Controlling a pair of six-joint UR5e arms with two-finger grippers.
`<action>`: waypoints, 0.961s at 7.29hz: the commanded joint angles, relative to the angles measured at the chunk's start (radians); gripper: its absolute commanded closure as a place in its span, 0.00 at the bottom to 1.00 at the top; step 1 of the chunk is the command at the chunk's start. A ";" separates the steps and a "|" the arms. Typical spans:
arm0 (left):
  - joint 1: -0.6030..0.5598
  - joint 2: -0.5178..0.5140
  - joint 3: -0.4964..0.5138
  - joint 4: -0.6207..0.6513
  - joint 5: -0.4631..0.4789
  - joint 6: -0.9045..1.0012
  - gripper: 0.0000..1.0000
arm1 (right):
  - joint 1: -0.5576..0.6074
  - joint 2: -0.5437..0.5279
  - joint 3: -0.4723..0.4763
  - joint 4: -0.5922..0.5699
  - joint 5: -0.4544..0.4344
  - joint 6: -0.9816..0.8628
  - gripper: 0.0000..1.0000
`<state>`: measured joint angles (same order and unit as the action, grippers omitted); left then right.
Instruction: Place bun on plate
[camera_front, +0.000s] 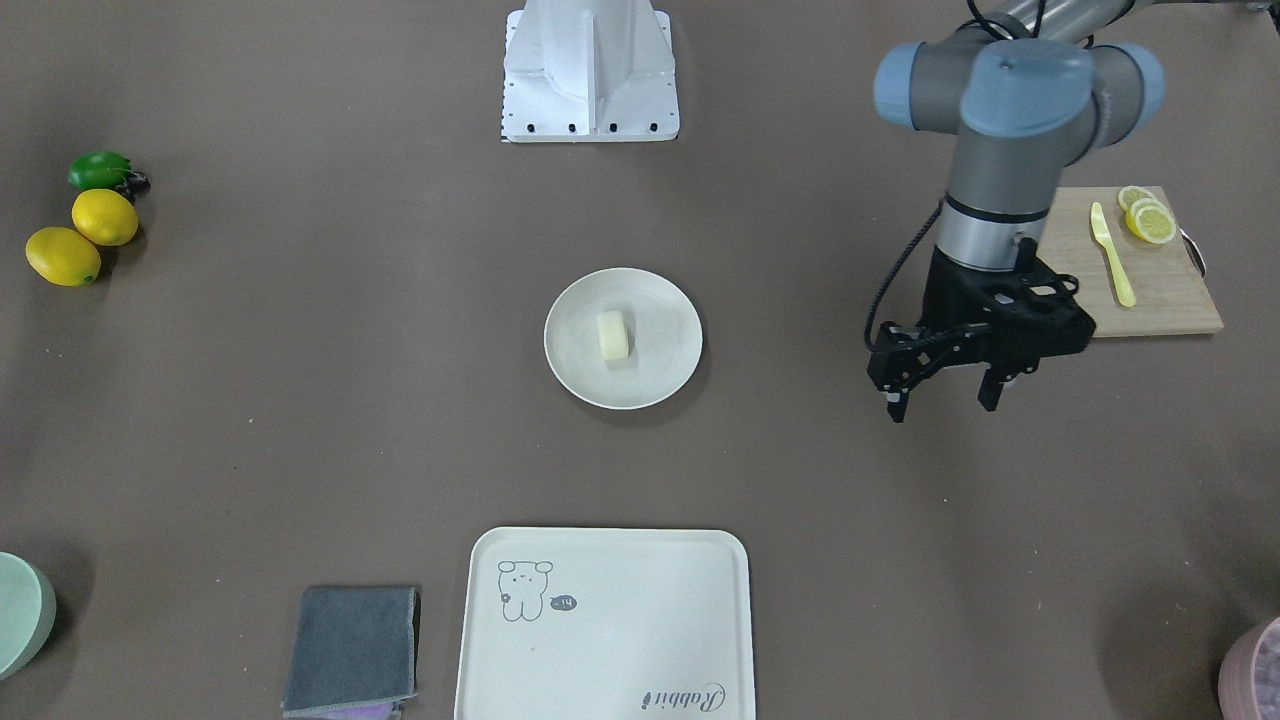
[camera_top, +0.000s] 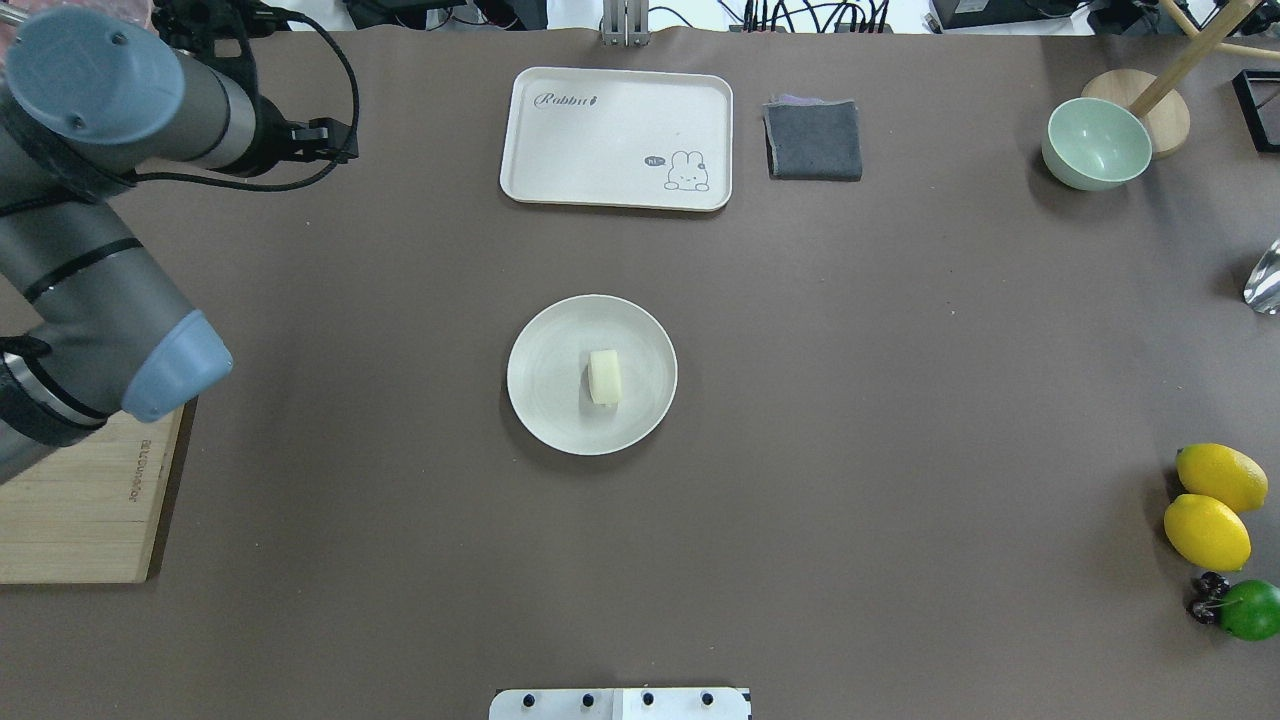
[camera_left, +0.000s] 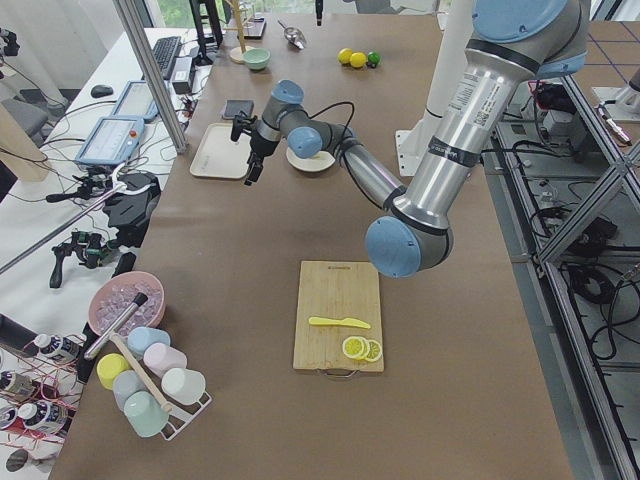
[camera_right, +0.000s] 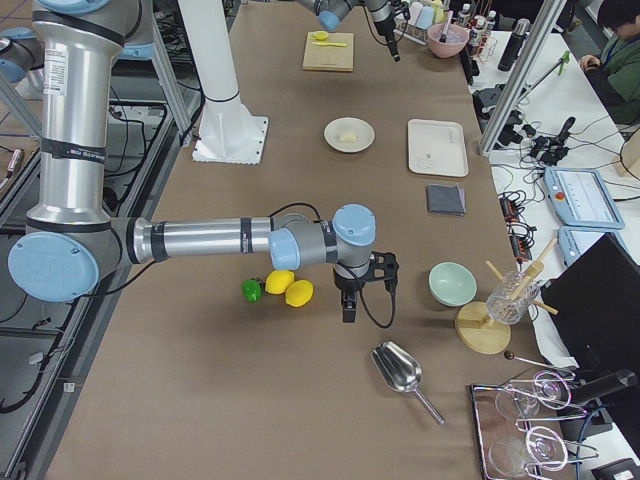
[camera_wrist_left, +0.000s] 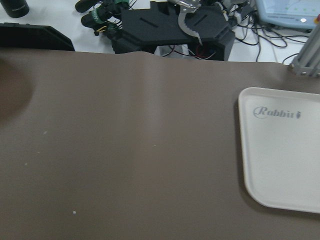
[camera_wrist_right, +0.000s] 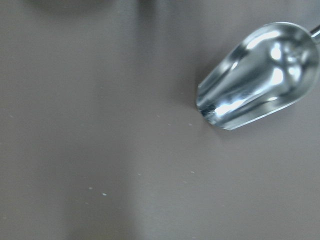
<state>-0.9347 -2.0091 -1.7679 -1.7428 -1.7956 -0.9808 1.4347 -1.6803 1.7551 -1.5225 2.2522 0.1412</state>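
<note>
The bun (camera_front: 614, 334) lies on its side near the middle of the round cream plate (camera_front: 662, 372) at the table's centre; the overhead view shows the same bun (camera_top: 604, 377) on the plate (camera_top: 545, 400). My left gripper (camera_front: 943, 404) hangs open and empty above bare table, well off to the plate's side and just in front of the cutting board. My right gripper (camera_right: 347, 303) shows only in the right side view, near the lemons and far from the plate, and it is open. Neither wrist view shows fingers.
A cream tray (camera_front: 600, 620) with a drawing and a folded grey cloth (camera_front: 350, 650) lie at the far edge. A wooden board (camera_front: 1160, 290) holds lemon slices (camera_front: 1148, 218) and a yellow knife. Whole lemons (camera_front: 82, 235), a green bowl (camera_top: 1095, 145) and a metal scoop (camera_wrist_right: 260, 75) sit toward my right.
</note>
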 joint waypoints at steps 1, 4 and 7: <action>-0.219 0.050 0.004 0.096 -0.271 0.293 0.02 | 0.110 0.014 0.001 -0.142 -0.014 -0.164 0.00; -0.430 0.174 0.016 0.186 -0.377 0.626 0.02 | 0.110 0.027 -0.002 -0.143 0.085 -0.146 0.00; -0.584 0.269 0.103 0.175 -0.479 0.857 0.02 | 0.110 0.028 0.004 -0.134 0.124 -0.071 0.00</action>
<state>-1.4637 -1.7815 -1.7077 -1.5606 -2.2354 -0.2278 1.5446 -1.6528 1.7581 -1.6580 2.3604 0.0554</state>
